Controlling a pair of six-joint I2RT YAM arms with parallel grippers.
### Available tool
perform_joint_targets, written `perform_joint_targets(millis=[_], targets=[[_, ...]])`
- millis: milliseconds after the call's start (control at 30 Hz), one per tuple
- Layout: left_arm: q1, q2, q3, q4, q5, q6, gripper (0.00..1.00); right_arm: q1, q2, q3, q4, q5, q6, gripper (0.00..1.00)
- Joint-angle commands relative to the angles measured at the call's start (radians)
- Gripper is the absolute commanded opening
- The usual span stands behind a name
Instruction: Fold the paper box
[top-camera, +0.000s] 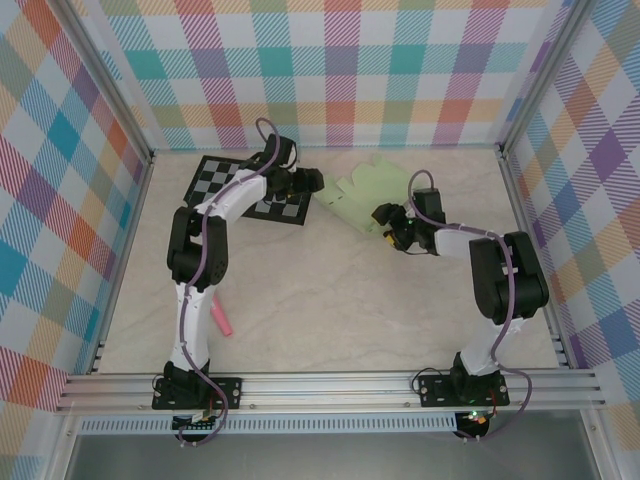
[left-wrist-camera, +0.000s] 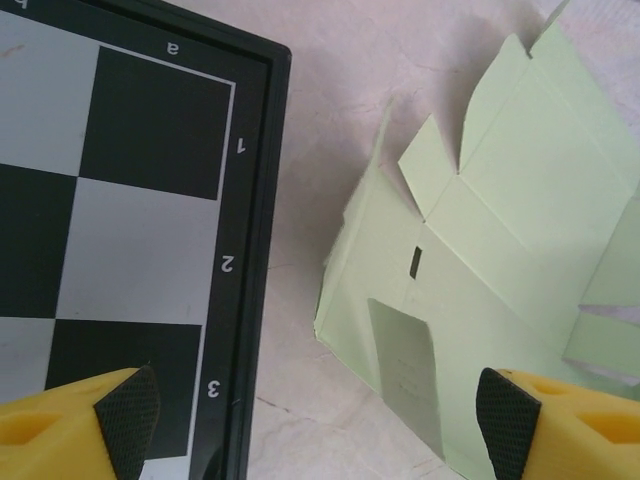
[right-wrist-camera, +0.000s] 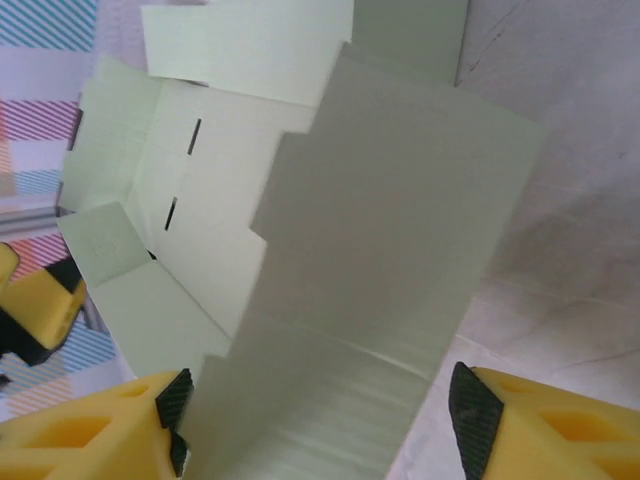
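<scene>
The left arm reaches forward, elbow bent, its gripper (top-camera: 306, 183) spread wide above the checkerboard's (top-camera: 225, 180) right edge and the box's (top-camera: 362, 190) left corner. The right arm bends leftward, its gripper (right-wrist-camera: 320, 415) also wide, a raised box panel between its fingers, clear of both pads. The box lies partly unfolded at the far middle of the table (top-camera: 330, 300), just beside the board.

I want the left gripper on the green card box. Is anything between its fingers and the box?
Nothing visible does. The open left gripper hangs over both the pale green die-cut paper box and the edge of the black-framed checkerboard. The board lies beside the box, bare table between them, not across it.
</scene>
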Motion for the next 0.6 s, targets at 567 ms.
perform_joint_targets(millis=[567], targets=[[0.037,-0.026,-0.018,-0.058,0.010,0.061,0.86,0.016,-0.003,0.077,-0.237,0.104,-0.376,0.44]])
